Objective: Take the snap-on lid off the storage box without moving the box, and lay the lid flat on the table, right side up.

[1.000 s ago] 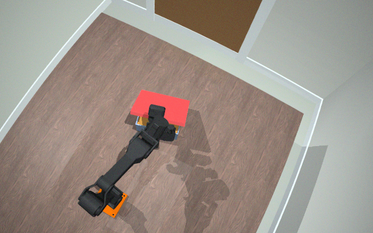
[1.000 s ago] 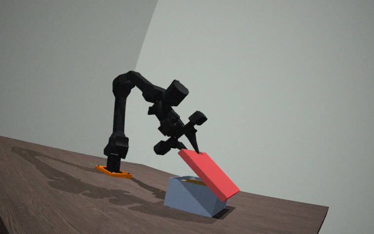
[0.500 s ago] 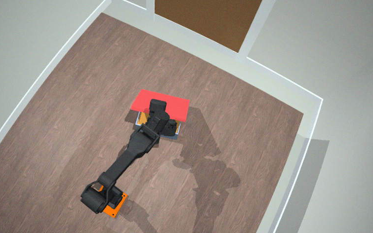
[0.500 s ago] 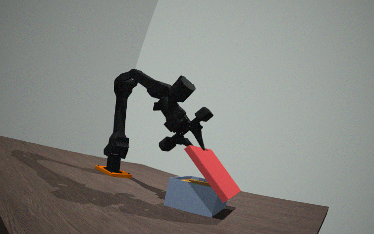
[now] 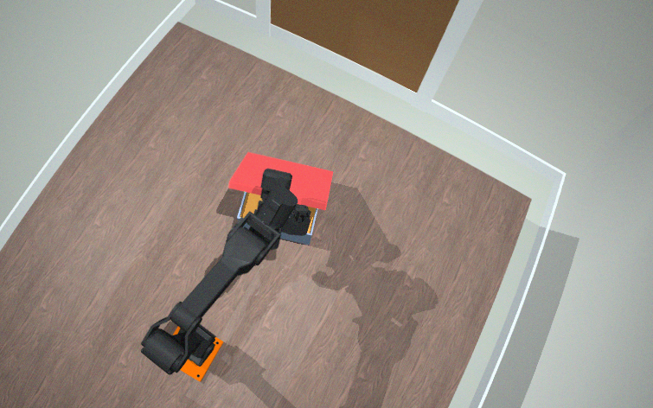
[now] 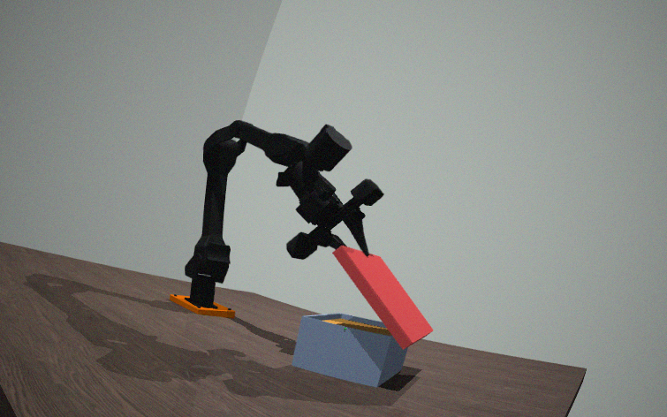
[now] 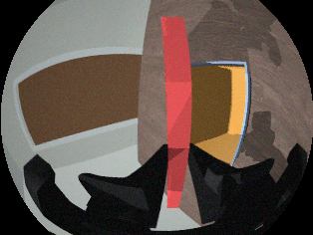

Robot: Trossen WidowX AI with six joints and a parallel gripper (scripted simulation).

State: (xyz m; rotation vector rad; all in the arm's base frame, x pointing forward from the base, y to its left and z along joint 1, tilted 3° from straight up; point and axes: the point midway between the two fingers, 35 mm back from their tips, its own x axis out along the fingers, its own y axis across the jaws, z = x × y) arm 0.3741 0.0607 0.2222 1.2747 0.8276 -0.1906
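Note:
The red lid [image 6: 382, 295] hangs steeply tilted from my gripper [image 6: 353, 248], which is shut on its upper edge. The lid's lower end is beside the far rim of the blue storage box [image 6: 348, 349]; I cannot tell whether they touch. The box stands open on the wooden table and shows an orange inside [image 5: 252, 201]. From above, the lid [image 5: 292, 180] covers the far part of the box [image 5: 296, 236], and my arm hides much of the opening. In the wrist view the lid [image 7: 175, 104] is edge-on between my fingers [image 7: 173, 180], with the open box [image 7: 219, 110] to its right.
The arm's orange base plate [image 5: 199, 362] is fixed near the table's front. A brown panel [image 5: 364, 35] lies beyond the table's far edge. The arm's shadow falls right of the box.

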